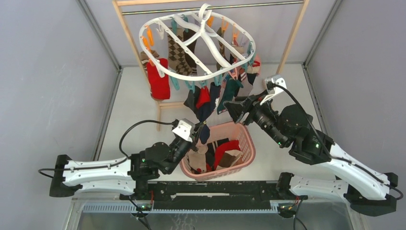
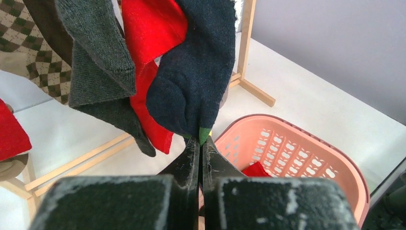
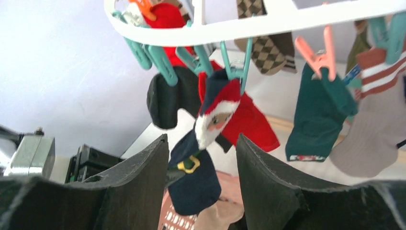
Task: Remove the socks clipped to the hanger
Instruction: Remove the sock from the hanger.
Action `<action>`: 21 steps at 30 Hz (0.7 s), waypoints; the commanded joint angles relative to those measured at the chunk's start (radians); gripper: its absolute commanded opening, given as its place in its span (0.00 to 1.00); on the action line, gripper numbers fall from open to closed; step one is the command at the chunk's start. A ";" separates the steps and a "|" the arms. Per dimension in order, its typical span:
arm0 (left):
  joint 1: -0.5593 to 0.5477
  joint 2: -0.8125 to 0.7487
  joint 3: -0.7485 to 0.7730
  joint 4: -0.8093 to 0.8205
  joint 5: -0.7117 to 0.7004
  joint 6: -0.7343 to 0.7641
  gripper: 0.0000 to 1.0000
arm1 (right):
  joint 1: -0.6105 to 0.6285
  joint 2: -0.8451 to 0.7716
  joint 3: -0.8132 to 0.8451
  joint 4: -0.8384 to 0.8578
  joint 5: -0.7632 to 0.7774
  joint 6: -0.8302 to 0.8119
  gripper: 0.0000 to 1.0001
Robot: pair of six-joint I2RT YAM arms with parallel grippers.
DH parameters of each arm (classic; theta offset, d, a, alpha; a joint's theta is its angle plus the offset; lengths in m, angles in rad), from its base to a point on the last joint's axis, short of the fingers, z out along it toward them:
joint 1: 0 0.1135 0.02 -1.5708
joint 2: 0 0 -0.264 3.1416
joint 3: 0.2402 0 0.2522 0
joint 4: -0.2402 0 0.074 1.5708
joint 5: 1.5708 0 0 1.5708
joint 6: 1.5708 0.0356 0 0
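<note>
The left gripper (image 2: pixel 200 143) is pinched tight on the middle of a navy sock (image 2: pixel 196 81), which hangs straight down from the hanger (image 1: pixel 142 37) above the far-left rim of the pink basket (image 1: pixel 249 143). Beside that sock, in the left wrist view, hang a red sock (image 2: pixel 148 28) and a grey sock (image 2: pixel 95 72), with an argyle one (image 2: pixel 28 57) further back. The right gripper (image 3: pixel 201 143) stands with its jaws spread and nothing between the pads. It is raised toward the front right of the hanger, and past its fingers a Santa-faced sock (image 3: pixel 215 120) dangles from a teal clip (image 3: pixel 234 72), with a teal sock (image 3: pixel 316 110) on a pink clip (image 3: pixel 318 57) to its right. The hanger is a white oval frame hooked on the metal rod (image 1: pixel 215 7) of a wooden rail (image 1: pixel 129 38) at the far edge of the table (image 1: pixel 134 105), and socks are clipped all round its rim. The basket sits at the middle of the near edge, between the two arms, and holds a loose heap of socks (image 1: pixel 225 151) in red, brown and dark colours. The table is plain white and matte, closed in by flat grey walls (image 1: pixel 48 72) on the left, right and back.
</note>
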 commanded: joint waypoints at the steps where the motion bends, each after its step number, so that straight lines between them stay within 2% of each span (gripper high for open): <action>1: 0.025 0.015 0.005 0.031 0.031 -0.019 0.00 | -0.018 0.055 0.052 0.077 0.093 -0.117 0.61; 5: 0.043 0.020 -0.002 0.034 0.050 -0.031 0.00 | -0.062 0.111 0.082 0.121 0.093 -0.145 0.62; 12: 0.053 0.002 -0.020 0.032 0.061 -0.040 0.00 | -0.199 0.187 0.116 0.163 -0.065 -0.124 0.66; 21: 0.063 -0.004 -0.032 0.036 0.075 -0.044 0.00 | -0.269 0.240 0.134 0.217 -0.182 -0.123 0.70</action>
